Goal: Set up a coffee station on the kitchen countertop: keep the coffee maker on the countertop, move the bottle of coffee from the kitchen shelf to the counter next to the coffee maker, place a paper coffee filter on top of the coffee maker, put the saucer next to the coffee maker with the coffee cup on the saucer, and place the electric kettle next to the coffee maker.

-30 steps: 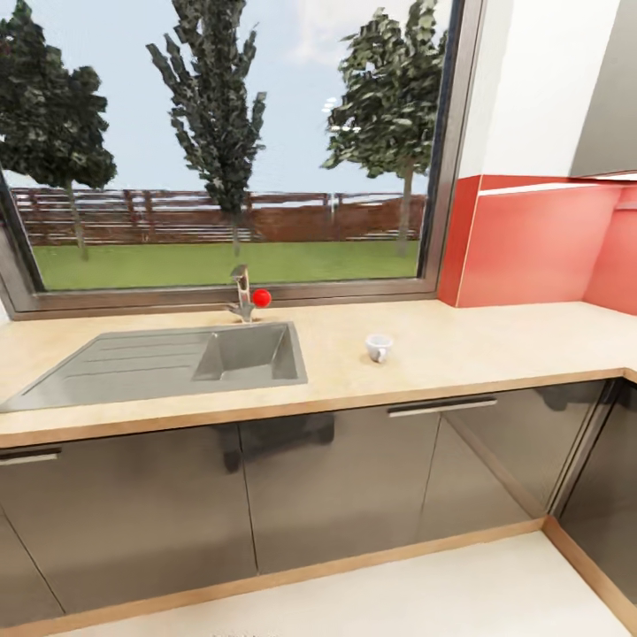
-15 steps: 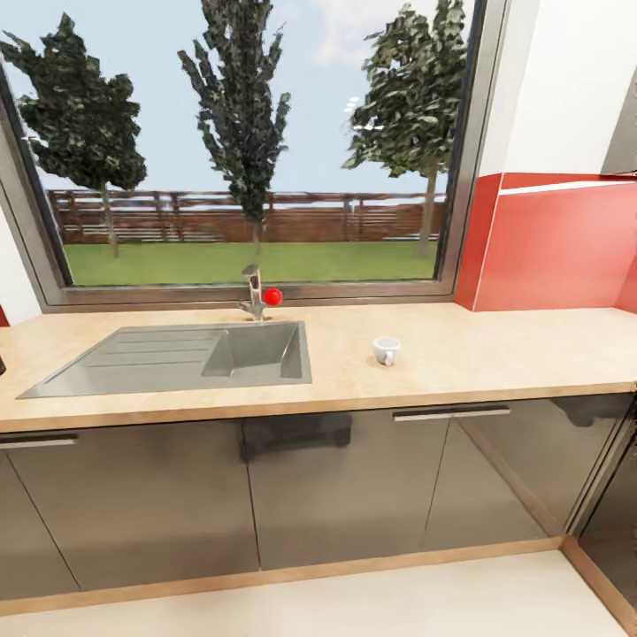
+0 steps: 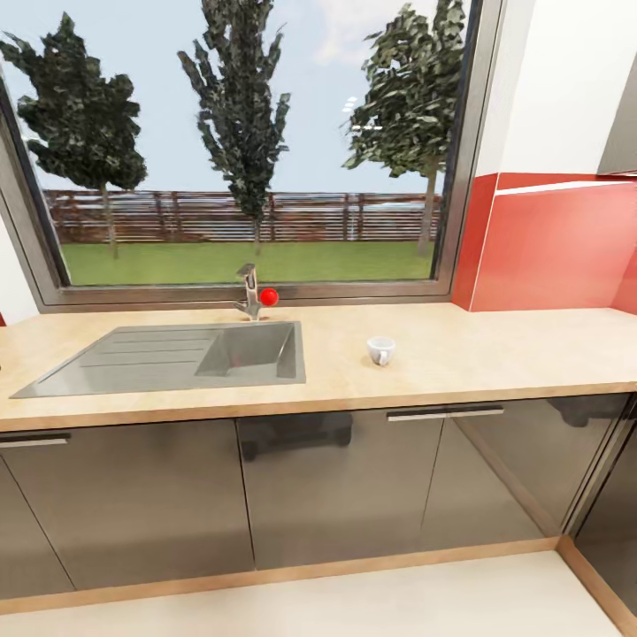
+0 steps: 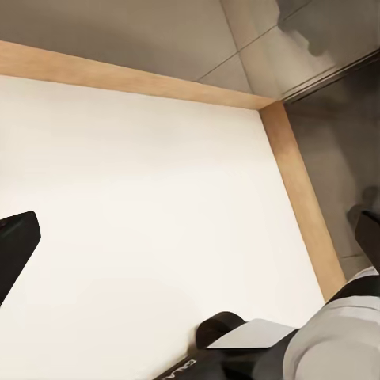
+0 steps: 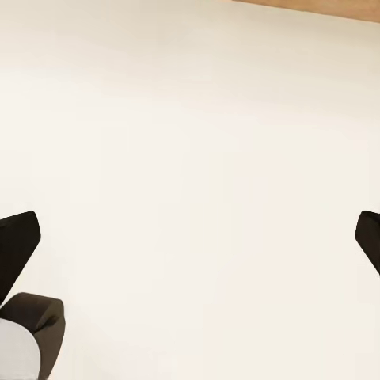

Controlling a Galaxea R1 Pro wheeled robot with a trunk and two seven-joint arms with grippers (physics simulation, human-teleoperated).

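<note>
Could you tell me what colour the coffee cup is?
White; the coffee cup shows best in the head view.

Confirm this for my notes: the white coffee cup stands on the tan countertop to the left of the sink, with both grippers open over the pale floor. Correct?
Not quite. The head view shows the coffee cup on the countertop to the right of the sink, not the left. The rest holds: the left gripper and right gripper are open over the pale floor.

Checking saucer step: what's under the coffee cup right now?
The coffee cup stands directly on the bare kitchen countertop, right of the sink. No saucer shows around its base. Its contact patch itself is covered by the cup.
</note>
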